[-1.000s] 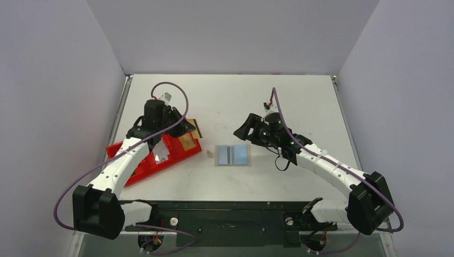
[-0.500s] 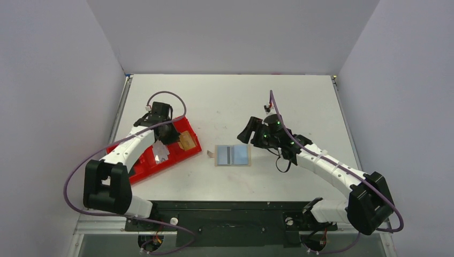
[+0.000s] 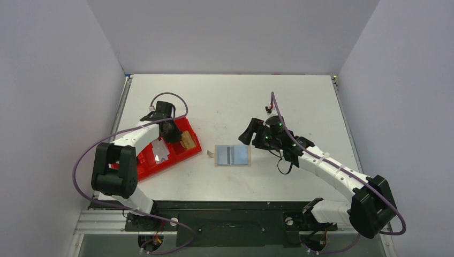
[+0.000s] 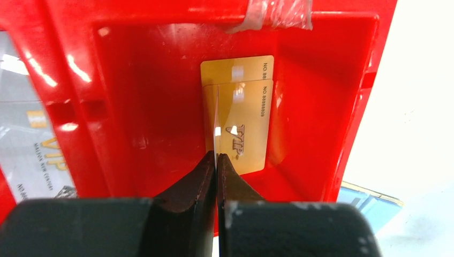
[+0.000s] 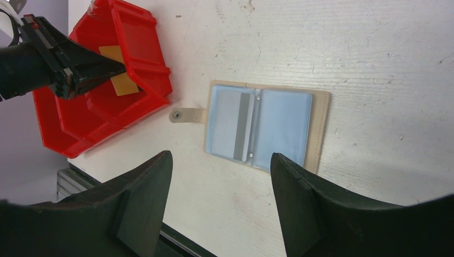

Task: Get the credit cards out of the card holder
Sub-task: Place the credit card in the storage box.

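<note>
The card holder [image 3: 233,155] is a beige wallet with pale blue clear sleeves, lying open on the table; it also shows in the right wrist view [image 5: 262,123]. A pale card with a grey stripe [image 5: 235,123] sits in its left sleeve. My left gripper [image 3: 172,131] is shut on a thin card [image 4: 218,123] seen edge-on, held over the red tray's end compartment [image 4: 134,80]. Two gold cards [image 4: 241,123] lie flat in that compartment. My right gripper [image 5: 220,155] is open and empty, hovering beside the holder.
The red three-compartment tray [image 3: 128,160] sits at the left of the table. A silver-white VIP card [image 3: 160,151] lies in its middle compartment. The holder's snap strap [image 5: 184,115] sticks out toward the tray. Grey walls enclose the table.
My left gripper has swung down and in over the tray's end compartment with the card in it. The right gripper has shifted slightly and stays open.
</note>
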Robot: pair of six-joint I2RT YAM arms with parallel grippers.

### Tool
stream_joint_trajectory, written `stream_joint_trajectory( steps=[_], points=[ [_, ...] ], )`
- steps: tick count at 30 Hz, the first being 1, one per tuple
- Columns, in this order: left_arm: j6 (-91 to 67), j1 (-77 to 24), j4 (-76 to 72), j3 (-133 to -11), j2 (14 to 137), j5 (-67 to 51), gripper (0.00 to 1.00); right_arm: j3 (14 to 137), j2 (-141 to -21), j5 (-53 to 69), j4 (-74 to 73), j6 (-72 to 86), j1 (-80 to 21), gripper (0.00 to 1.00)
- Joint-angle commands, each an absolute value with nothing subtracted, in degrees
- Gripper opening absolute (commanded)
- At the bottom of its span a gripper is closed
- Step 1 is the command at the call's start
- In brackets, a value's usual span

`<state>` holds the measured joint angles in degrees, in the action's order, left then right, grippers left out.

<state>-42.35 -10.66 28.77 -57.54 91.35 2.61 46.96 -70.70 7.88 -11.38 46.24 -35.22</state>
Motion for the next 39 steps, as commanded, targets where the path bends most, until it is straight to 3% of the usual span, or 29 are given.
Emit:
stream_joint_trajectory(
  steps=[1,14,39],
  points=[
    [-41.11,-9.97,23.86,-60.55,93.87,-1.16,0.00,46.55,-68.81,6.68,-10.61,45.26,-34.95,0.63],
    [-39.84,-9.98,23.80,-61.76,96.85,-2.54,0.01,46.29,-68.81,6.69,-10.72,45.16,-34.90,0.63],
    [-37.90,-10.01,32.96,-64.75,89.16,1.79,0.37,46.58,-69.19,7.14,-10.47,45.36,-34.98,0.64]
  ],
)
